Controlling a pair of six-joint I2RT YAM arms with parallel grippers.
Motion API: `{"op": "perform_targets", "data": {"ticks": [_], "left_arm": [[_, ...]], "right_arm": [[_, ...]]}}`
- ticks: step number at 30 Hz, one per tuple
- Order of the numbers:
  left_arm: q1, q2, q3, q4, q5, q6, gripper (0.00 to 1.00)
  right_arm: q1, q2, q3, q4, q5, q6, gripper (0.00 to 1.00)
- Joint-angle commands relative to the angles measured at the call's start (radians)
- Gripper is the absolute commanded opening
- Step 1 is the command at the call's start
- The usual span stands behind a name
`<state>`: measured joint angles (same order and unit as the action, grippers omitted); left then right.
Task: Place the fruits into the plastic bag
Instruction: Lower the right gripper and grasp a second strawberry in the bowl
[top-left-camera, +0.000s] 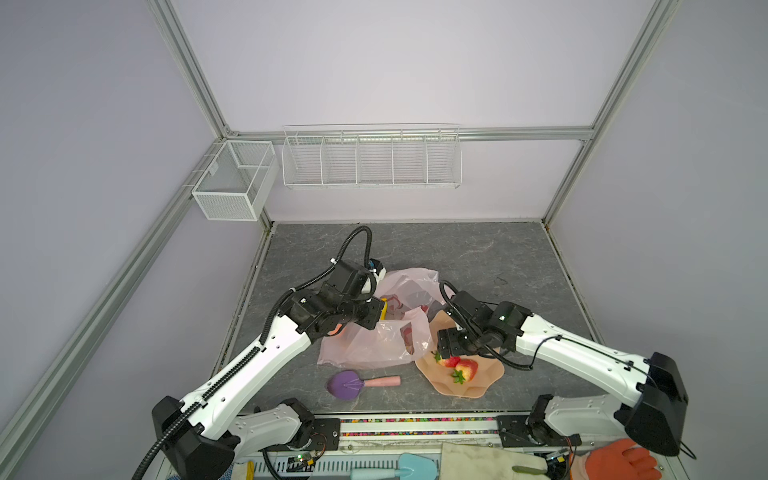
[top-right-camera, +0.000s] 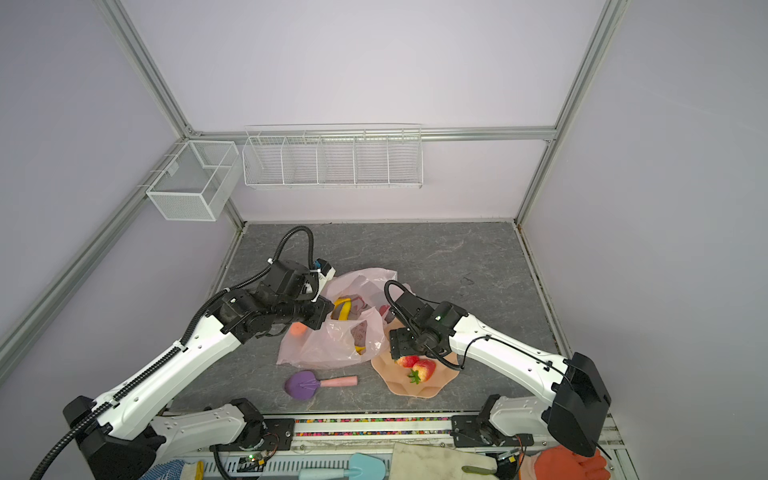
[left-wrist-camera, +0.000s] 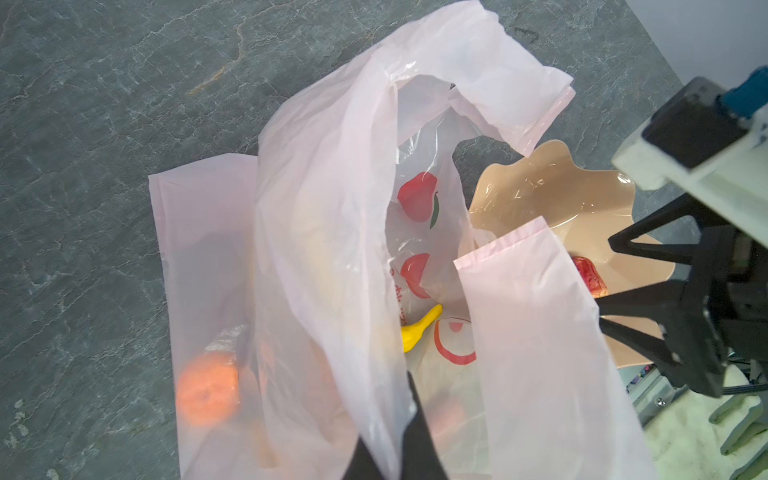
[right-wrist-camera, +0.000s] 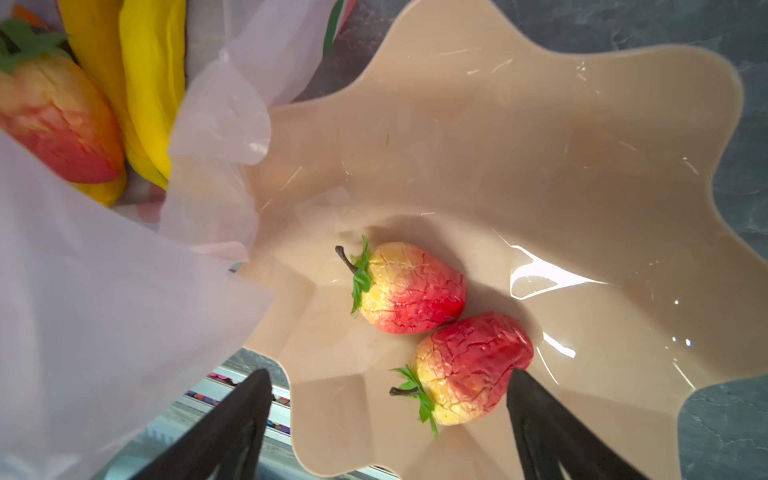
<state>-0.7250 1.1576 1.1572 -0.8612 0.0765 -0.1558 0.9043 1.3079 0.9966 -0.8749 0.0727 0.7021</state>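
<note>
The plastic bag (top-left-camera: 382, 332) lies crumpled in the middle of the worktop (top-left-camera: 498, 257), its mouth held up. The left gripper (left-wrist-camera: 390, 436) is pinched tight on the thin film at the bag's rim. Inside the bag are bananas (right-wrist-camera: 141, 83) and a third strawberry (right-wrist-camera: 58, 120), and an orange (left-wrist-camera: 208, 388) shows dimly through the film.

Two strawberries (right-wrist-camera: 409, 289) remain outside the bag. They touch each other in the hollow of a wavy-edged bowl (top-left-camera: 469, 386), which sits just beside the bag. One handle loop and some loose film drape over the bowl's near rim and hide part of it.

The right gripper (right-wrist-camera: 386, 399) hangs over the bowl with its jaws wide apart and holds nothing. One strawberry lies partly between its fingertips.

A purple scoop (top-left-camera: 345, 384) with a pink handle lies on the worktop in front of the bag, apart from it. A wire rack (top-left-camera: 372, 160) hangs on the back wall and a mesh box (top-left-camera: 235, 180) on the left wall.
</note>
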Motion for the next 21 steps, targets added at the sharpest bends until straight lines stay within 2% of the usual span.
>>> {"op": "perform_targets", "data": {"ticks": [1,21], "left_arm": [[-0.004,0.005,0.011,0.007,0.008,-0.001,0.0],[-0.004,-0.01,0.007,-0.004,-0.002,0.0,0.0]], "right_arm": [[0.017,0.037,-0.019,0.004,-0.029,-0.06,0.92],[0.038,0.227,-0.023,0.0,0.019,-0.168,0.93]]}}
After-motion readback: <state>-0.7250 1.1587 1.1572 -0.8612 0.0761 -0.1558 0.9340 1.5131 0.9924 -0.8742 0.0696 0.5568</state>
